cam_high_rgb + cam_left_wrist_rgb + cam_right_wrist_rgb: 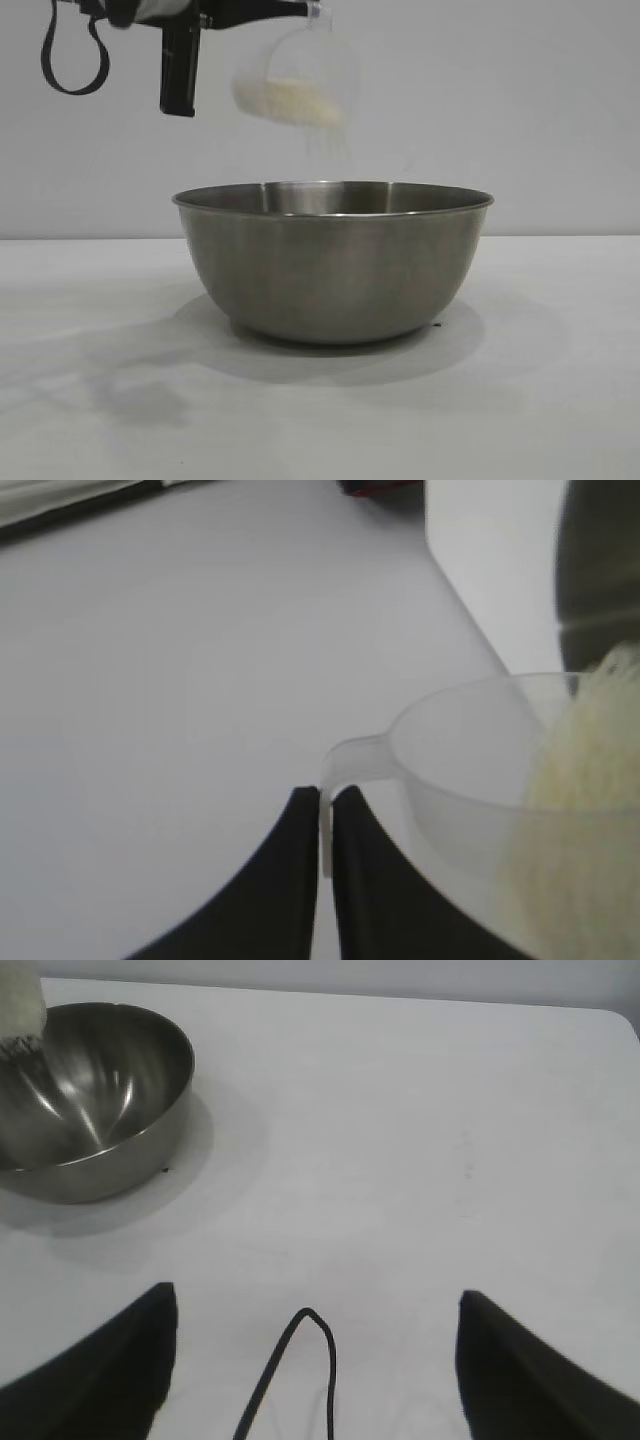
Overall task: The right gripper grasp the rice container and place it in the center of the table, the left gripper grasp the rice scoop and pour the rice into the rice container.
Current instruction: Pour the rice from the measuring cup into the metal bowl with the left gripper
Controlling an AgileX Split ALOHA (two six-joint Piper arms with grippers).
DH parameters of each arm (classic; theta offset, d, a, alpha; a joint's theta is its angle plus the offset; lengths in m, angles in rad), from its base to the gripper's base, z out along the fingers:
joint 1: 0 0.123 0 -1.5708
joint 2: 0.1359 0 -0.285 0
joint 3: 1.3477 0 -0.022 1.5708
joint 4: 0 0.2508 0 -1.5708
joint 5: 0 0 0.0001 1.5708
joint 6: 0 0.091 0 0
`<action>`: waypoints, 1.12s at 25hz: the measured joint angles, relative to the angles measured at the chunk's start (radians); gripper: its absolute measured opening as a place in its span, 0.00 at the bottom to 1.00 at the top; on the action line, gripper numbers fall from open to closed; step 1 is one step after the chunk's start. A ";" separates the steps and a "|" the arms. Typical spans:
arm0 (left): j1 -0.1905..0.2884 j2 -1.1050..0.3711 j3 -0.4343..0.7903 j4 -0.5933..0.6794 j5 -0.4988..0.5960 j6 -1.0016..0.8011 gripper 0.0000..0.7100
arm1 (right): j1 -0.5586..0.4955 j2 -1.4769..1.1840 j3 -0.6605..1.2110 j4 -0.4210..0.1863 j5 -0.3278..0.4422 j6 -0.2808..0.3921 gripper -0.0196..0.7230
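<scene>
Your left gripper (325, 825), fingers pinched tight on the side handle, tips the rice scoop (300, 80) above the rice container (333, 260) so the rice (290, 100) spills over its lip toward the steel bowl, which sits mid-table (560, 400), set there to catch the grains. Farther right, your right gripper (315, 1360) hangs spread and empty over bare tabletop, well clear of the pour.
</scene>
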 joint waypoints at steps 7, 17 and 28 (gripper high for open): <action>-0.009 0.000 0.000 0.000 0.031 0.153 0.00 | 0.000 0.000 0.000 0.000 0.000 0.000 0.69; -0.009 0.000 0.000 0.000 0.034 0.376 0.00 | 0.000 0.000 0.000 0.000 0.000 0.000 0.69; -0.009 0.000 0.000 0.000 0.026 0.688 0.00 | 0.000 0.000 0.000 0.000 0.000 0.000 0.69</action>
